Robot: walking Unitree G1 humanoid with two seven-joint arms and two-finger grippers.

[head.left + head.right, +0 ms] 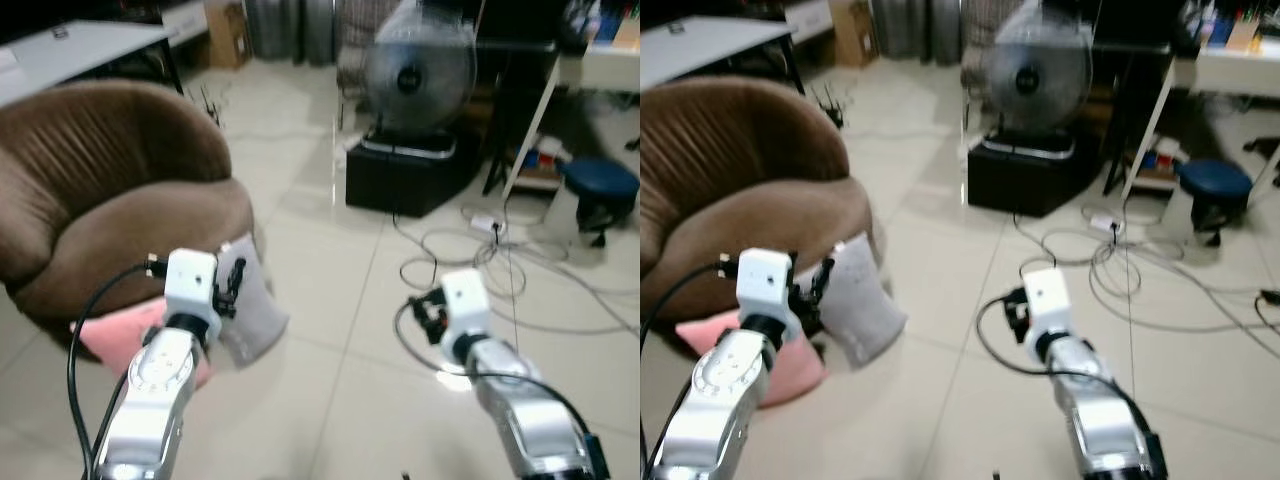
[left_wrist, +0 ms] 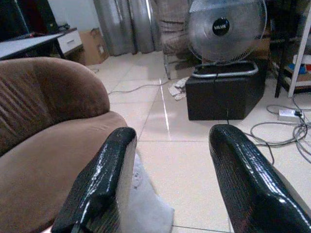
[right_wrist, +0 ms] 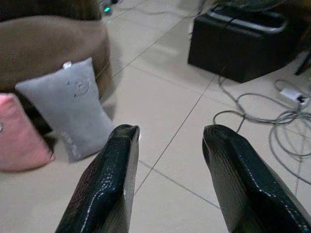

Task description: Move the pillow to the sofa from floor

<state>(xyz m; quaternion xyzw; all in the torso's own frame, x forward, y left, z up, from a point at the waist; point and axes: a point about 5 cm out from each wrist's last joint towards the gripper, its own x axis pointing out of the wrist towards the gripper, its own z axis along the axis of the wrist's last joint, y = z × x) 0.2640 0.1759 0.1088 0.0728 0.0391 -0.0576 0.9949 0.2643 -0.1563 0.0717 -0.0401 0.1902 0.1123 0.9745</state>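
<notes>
Leaning against the front of the brown sofa (image 1: 110, 200), the grey pillow (image 3: 73, 109) stands on the floor beside a pink pillow (image 3: 19, 138). Left gripper (image 2: 170, 184) and right gripper (image 3: 167, 179) hover nearby, fingers wide apart, holding nothing.

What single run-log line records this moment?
stage: approach | left gripper: open, above grey pillow | right gripper: open | pillows: on floor against sofa
</notes>
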